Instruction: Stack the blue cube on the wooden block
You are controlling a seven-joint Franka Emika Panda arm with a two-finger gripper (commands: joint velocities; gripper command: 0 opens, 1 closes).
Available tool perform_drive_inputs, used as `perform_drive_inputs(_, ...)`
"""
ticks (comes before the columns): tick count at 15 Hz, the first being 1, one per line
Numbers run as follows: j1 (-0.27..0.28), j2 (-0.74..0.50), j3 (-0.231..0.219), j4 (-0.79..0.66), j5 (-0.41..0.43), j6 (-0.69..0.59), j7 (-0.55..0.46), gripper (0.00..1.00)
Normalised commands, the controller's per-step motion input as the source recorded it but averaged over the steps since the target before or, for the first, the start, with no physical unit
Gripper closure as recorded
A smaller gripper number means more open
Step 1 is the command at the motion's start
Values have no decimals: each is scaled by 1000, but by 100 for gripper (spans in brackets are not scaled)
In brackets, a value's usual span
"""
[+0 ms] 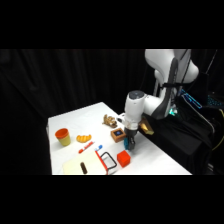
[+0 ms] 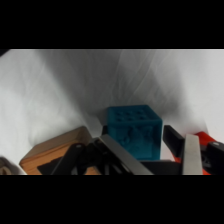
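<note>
Fingers [image 2: 145, 155] sit either side of the blue cube [image 2: 134, 131], looks like they're just starting to close on it right at the worktop [image 1: 155, 155]. Wooden block [image 1: 118, 134] is just beside it, orange cube [image 1: 123, 159] nearby.

White robot arm with black gripper parts

The arm [image 1: 165, 75] is glossy white, built of rounded, bulbous shells, the one nearest the gripper [image 1: 131, 141] a smooth domed cylinder with a grey end cap. Just beside the big upper shell, dark bands show at the joints, and a black cable runs down along it. Near the cable's lower end a small teal-green light glows on the arm's body. Below the domed cylinder the gripper is black. In the wrist view its linkage is matt black, and the fingers [image 2: 122, 157] are flat pale-grey metal bars.
</note>
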Motion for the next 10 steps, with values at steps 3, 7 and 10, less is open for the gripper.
perform_drive_inputs(3, 181, -13, -153, -40, 99, 147, -69, 65)
perform_drive_inputs(7, 110, -155, -82, -113, 108, -1, -119, 72)
perform_drive_inputs(10, 77, -358, -50, -149, 76, -209, -169, 77)
